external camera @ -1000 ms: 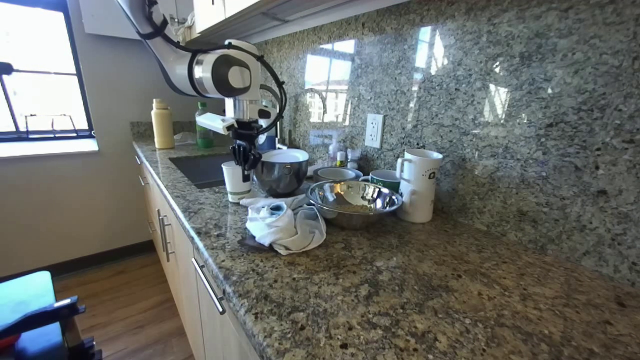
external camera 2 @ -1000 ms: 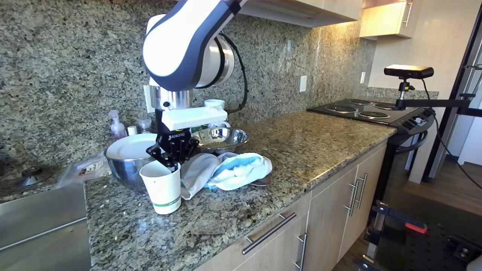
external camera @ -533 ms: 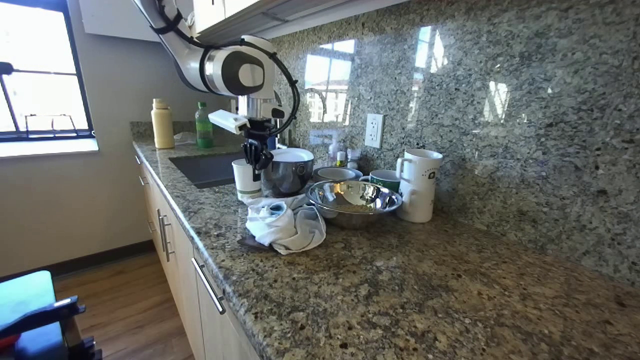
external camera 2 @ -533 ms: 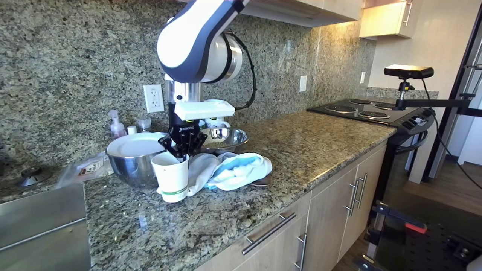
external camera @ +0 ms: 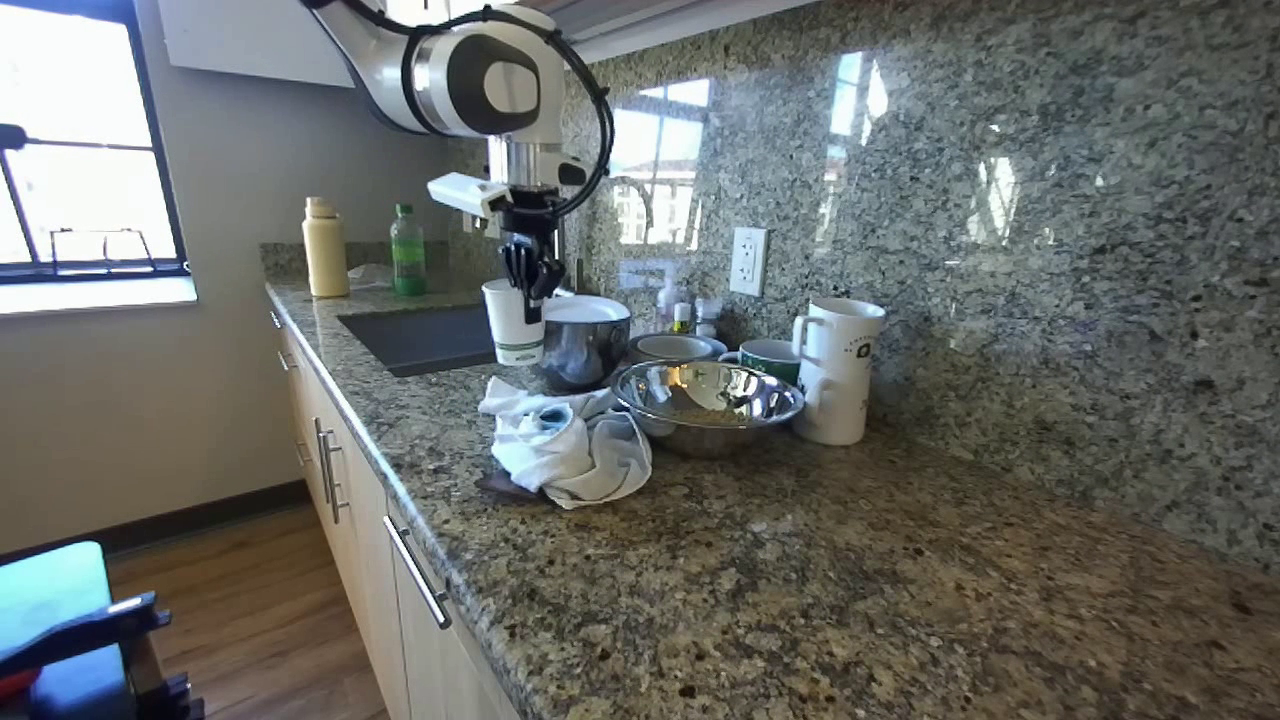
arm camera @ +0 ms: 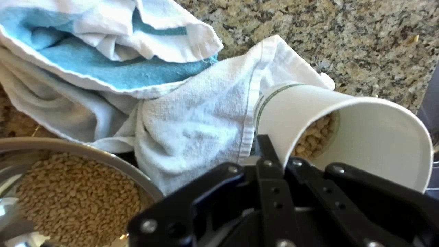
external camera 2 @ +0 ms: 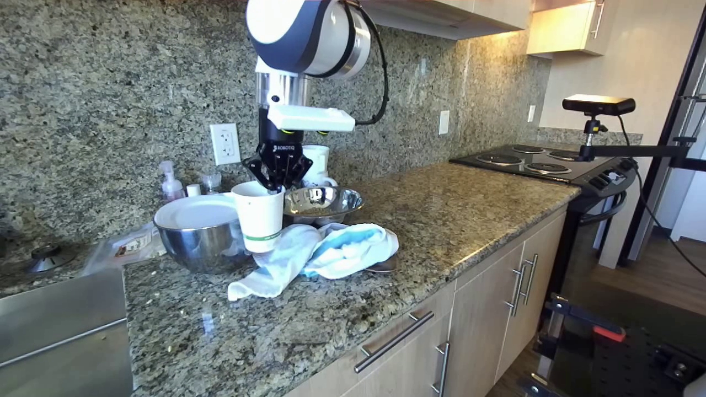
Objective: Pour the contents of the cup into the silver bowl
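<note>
Over the granite counter [external camera: 850,570], jaws are pinching the cup [external camera 2: 259,218] (only the wrist view is showing tan pieces [arm camera: 313,139] inside).

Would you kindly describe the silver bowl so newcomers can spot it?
On the speckled counter, look between the crumpled towel and the stacked white mugs. The silver bowl there holds tan grains and is flared and shallow, unlike the deeper, white-topped steel pot.
</note>
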{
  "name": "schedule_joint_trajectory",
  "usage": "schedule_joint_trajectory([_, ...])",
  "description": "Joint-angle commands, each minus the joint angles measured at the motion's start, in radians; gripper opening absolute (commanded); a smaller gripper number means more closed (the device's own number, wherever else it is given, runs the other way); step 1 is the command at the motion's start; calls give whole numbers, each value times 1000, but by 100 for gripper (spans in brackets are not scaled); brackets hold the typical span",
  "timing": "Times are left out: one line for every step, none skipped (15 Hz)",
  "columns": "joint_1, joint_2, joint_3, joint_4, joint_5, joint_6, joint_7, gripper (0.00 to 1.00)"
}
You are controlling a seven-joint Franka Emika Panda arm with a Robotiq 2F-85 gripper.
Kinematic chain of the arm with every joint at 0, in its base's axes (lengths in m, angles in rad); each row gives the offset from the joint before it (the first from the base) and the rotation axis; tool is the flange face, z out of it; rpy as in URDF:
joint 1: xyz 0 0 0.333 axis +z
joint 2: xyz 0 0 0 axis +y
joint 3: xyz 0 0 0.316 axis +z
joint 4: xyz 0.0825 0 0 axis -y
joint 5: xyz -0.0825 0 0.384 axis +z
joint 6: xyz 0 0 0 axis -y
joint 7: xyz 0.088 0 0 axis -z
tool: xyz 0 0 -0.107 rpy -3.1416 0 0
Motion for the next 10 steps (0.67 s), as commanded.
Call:
schedule_joint_trajectory([-22,-88,-4,-33,5,-53,1,0])
schedule_joint_trajectory([-27,-103,-9,-33,1,-62,7,0])
schedule_joint_trajectory([-33,-116,-13,-33,0,-69,11,0])
schedule_joint_trajectory([-40,-124,-17,-29,-2,-78,10,0])
schedule_joint_trajectory([-44,-124,-16,-19,-1,-85,-2,0])
schedule_joint_trajectory([-38,-83,-11,1,-2,-56,2,0])
schedule_joint_trajectory([-41,-87,-12,2,-2,-57,2,1])
schedule_joint_trajectory([-42,-86,-13,2,-2,-57,1,1])
schedule_joint_trajectory([-41,-83,-13,2,-2,-57,1,1])
schedule_joint_trajectory([-39,-79,-12,2,-2,-57,2,1])
